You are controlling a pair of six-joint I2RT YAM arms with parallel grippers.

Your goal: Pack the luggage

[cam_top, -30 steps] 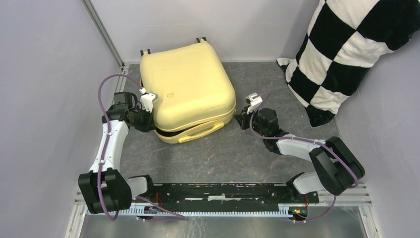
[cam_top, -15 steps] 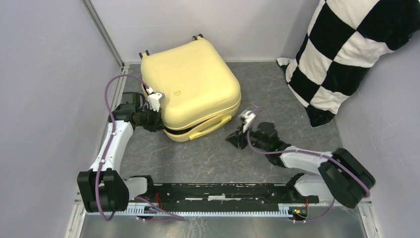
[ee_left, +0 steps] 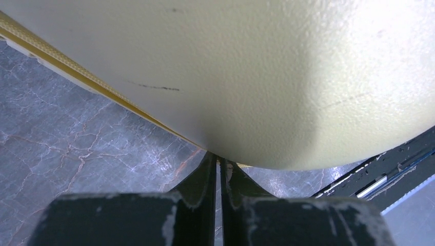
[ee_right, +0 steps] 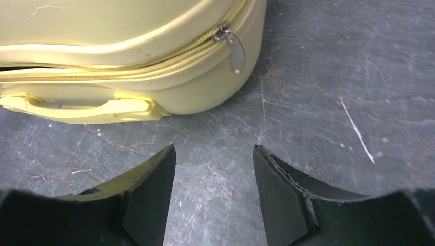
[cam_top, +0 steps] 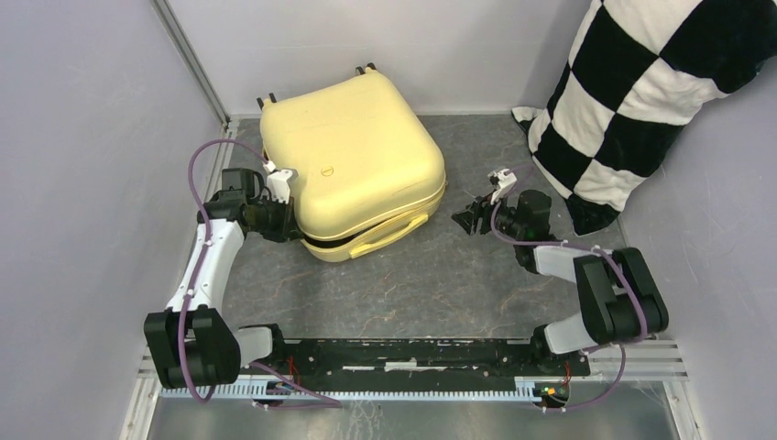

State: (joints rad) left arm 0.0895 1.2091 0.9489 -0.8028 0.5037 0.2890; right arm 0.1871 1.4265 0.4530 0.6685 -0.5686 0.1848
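Note:
The pale-yellow luggage lies flat at the back left of the grey floor, its yellow handle facing the arms. A dark gap shows along its seam at the front left. My left gripper is shut, its tips pressed against the rounded front-left corner of the luggage shell; whether anything is pinched between them is hidden. My right gripper stands open and empty just right of the luggage. In the right wrist view the gripper faces the luggage corner, the handle and a metal zipper pull.
A black-and-white checkered pillow leans in the back right corner, close behind my right arm. Pale walls close in the left, back and right sides. A black rail runs along the near edge between the arm bases.
The luggage has shifted and turned slightly to the right with my left gripper against it. My right gripper has opened, dipped toward the near side, then swung back right of the luggage.

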